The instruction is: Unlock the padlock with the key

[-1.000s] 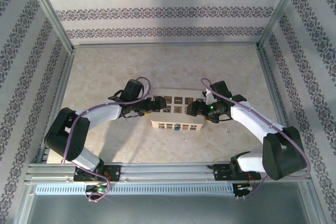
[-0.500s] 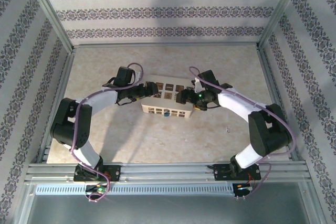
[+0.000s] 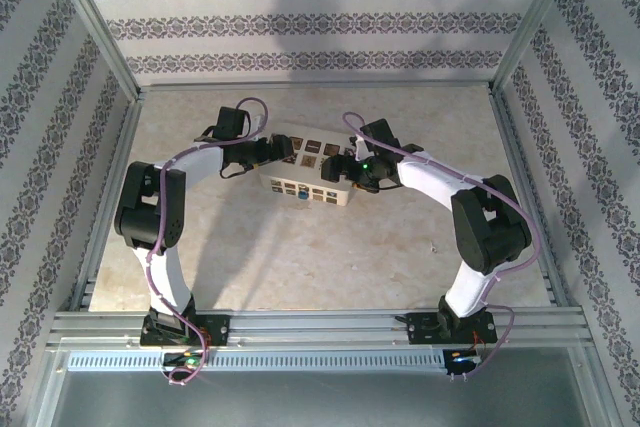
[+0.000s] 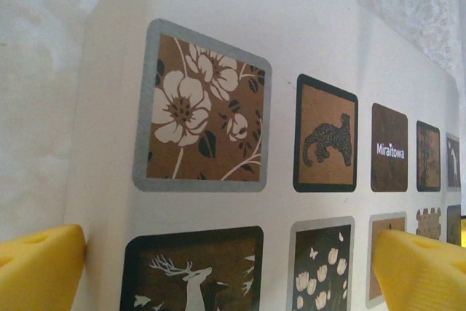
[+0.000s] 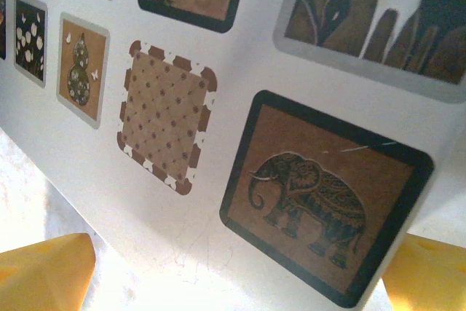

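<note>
The padlock (image 3: 303,193) is a tiny blue-and-silvery spot on the near side face of a cream box (image 3: 300,175) with dark patterned tiles. The box sits tilted at the table's middle back. My left gripper (image 3: 283,152) meets the box's left end and my right gripper (image 3: 341,169) meets its right end. In the left wrist view the left gripper (image 4: 229,271) stands open, its yellow fingertips (image 4: 40,267) wide apart over the tiled face (image 4: 240,71). In the right wrist view the right gripper (image 5: 240,274) is also open, its fingertips (image 5: 44,271) straddling the elephant tile (image 5: 320,194).
The beige tabletop (image 3: 320,257) is walled by patterned panels on three sides, with metal posts (image 3: 95,17) at the back corners. A metal rail (image 3: 320,327) runs along the near edge by the arm bases.
Both grippers and the cream box between them have moved away from the bases, toward the back and left. The box has turned a little, and both arms are stretched further out.
</note>
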